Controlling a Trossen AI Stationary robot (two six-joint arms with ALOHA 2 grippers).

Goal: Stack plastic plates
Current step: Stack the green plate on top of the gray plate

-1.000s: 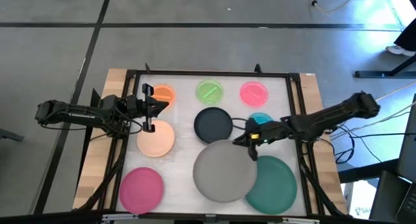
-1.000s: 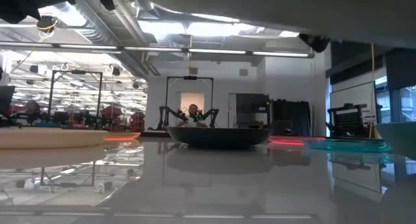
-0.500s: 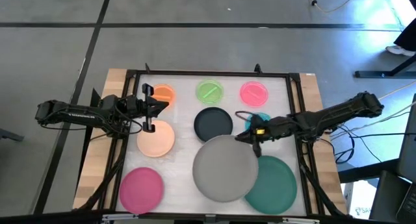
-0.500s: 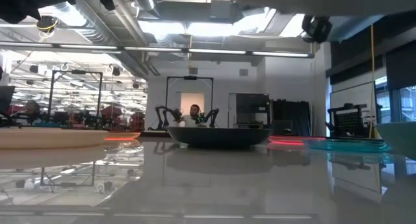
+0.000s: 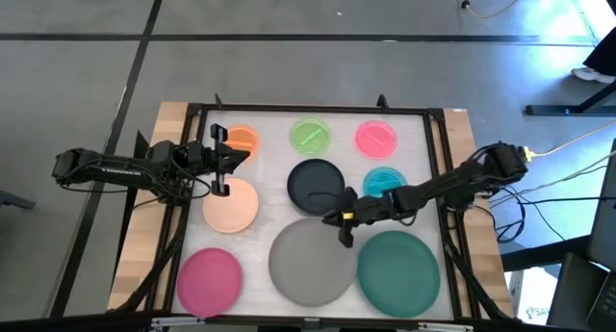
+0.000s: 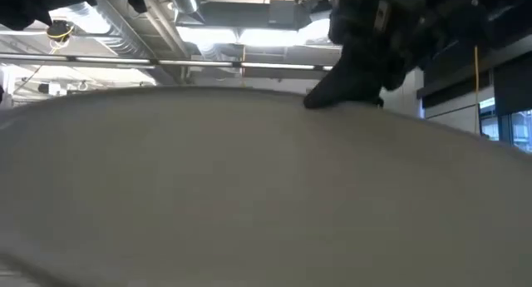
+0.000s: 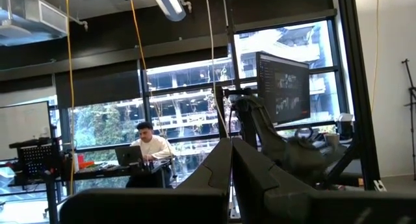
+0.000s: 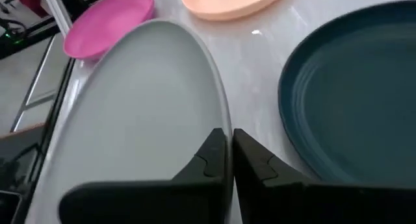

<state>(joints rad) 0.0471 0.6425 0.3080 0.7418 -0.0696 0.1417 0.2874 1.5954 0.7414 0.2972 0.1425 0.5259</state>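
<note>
Your right gripper's [image 5: 344, 228] fingers [image 8: 207, 160] were pinched on the rim of the large grey plate [image 5: 312, 262], which spread out past the fingertips toward the magenta plate [image 5: 208, 278]. Just beside the fingers on the other side lay the dark green plate [image 5: 399, 269], apart from the grey one. Your left gripper [image 5: 223, 159] hung with fingers pressed together, between the small orange plate [image 5: 243, 138] and the peach plate [image 5: 232, 205].
</note>
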